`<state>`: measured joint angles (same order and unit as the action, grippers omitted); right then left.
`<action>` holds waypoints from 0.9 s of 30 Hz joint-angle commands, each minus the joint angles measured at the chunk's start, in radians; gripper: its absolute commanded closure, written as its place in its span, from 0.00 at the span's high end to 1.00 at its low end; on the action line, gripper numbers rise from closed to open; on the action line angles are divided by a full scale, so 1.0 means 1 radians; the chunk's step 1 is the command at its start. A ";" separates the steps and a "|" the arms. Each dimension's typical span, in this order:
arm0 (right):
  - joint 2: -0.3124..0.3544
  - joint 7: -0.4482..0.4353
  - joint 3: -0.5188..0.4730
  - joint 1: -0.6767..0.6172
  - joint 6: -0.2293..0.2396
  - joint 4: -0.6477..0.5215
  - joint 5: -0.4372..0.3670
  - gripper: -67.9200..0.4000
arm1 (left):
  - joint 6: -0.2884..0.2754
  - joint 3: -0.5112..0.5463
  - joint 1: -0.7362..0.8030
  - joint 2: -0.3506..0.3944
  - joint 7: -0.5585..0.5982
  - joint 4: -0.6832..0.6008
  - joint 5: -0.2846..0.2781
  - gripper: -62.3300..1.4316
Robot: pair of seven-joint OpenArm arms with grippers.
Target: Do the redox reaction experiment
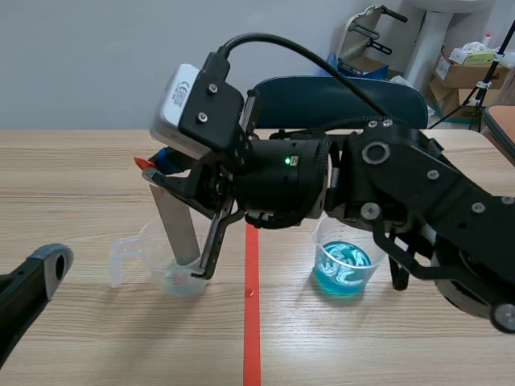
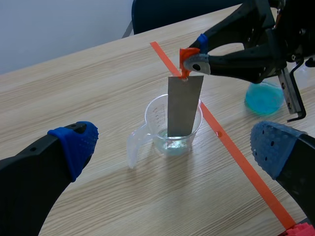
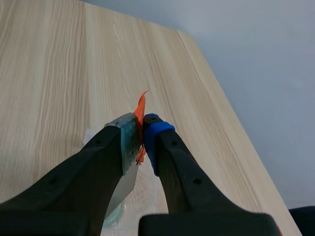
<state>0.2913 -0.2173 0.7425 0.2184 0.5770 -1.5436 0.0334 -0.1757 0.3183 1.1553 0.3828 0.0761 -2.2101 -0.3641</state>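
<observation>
Left wrist view: metal strip (image 2: 184, 105) hangs pinched between right jaws.

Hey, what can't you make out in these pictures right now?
- Left wrist view: clear cup's scale marks too small to read.
- Right wrist view: right gripper and metal strip cover most of the cup.
- Scene view: right arm hides the blue beaker's rim.

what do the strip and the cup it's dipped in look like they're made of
Strip: likely metal; dull grey, flat and opaque with a faint sheen. Cup: probably clear plastic; see-through, with a moulded handle and faint marks on its wall.
</observation>
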 commanded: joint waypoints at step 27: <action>0.000 0.391 -0.067 0.084 -0.007 -0.266 -0.329 0.02 | 0.002 -0.002 0.008 -0.005 0.010 -0.010 -0.006 1.00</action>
<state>0.2935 0.1791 0.6819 0.2798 0.5739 -1.7851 -0.2802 -0.1757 0.3183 1.1553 0.3828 0.0757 -2.2101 -0.3641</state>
